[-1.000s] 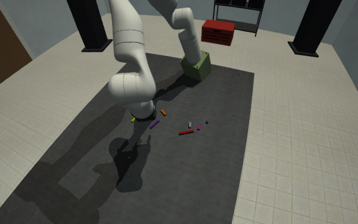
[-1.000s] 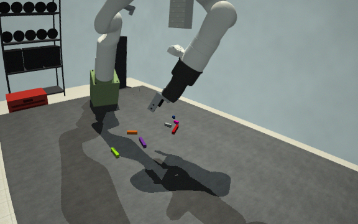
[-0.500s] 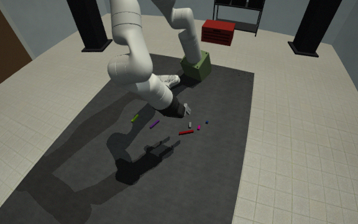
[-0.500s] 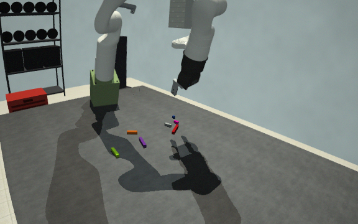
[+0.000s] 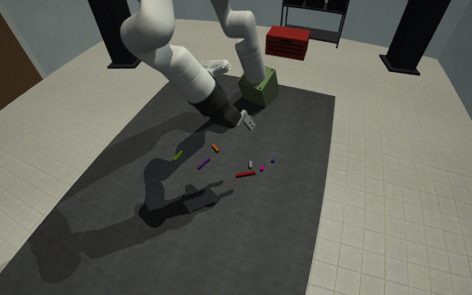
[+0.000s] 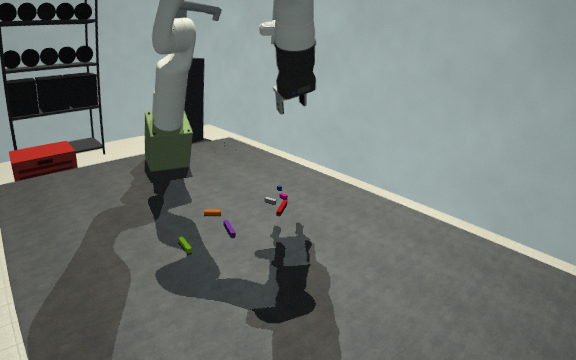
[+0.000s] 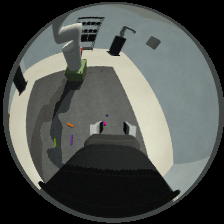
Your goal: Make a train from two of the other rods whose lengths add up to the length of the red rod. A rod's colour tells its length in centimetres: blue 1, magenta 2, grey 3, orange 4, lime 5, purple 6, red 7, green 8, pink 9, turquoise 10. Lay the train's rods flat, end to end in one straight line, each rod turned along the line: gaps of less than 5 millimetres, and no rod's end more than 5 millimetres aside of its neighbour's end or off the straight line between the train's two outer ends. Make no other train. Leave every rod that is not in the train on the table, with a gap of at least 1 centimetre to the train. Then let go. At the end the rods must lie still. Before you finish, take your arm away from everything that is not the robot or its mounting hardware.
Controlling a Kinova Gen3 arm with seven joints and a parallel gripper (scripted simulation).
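Several rods lie flat and apart on the dark mat. The red rod (image 5: 245, 174) (image 6: 281, 207) lies at the front. Just behind it are the grey rod (image 5: 250, 164) (image 6: 270, 200), the magenta rod (image 5: 261, 168) (image 6: 283, 196) and the blue rod (image 5: 273, 161) (image 6: 279, 188). To the left lie the purple rod (image 5: 203, 163) (image 6: 229, 228), the orange rod (image 5: 215, 147) (image 6: 212, 212) and the lime rod (image 5: 177, 156) (image 6: 185, 245). My gripper (image 5: 247, 121) (image 6: 289, 102) (image 7: 113, 125) is open and empty, high above the mat over the red rod's group. The wrist view shows the magenta rod (image 7: 105, 123) between the fingers, far below.
The arm's green base block (image 5: 259, 86) (image 6: 168, 145) stands at the back of the mat. A red toolbox (image 5: 288, 42) (image 6: 43, 159) and a black shelf (image 6: 48, 75) stand on the tiled floor beyond. Black pillars (image 5: 414, 34) stand at the back.
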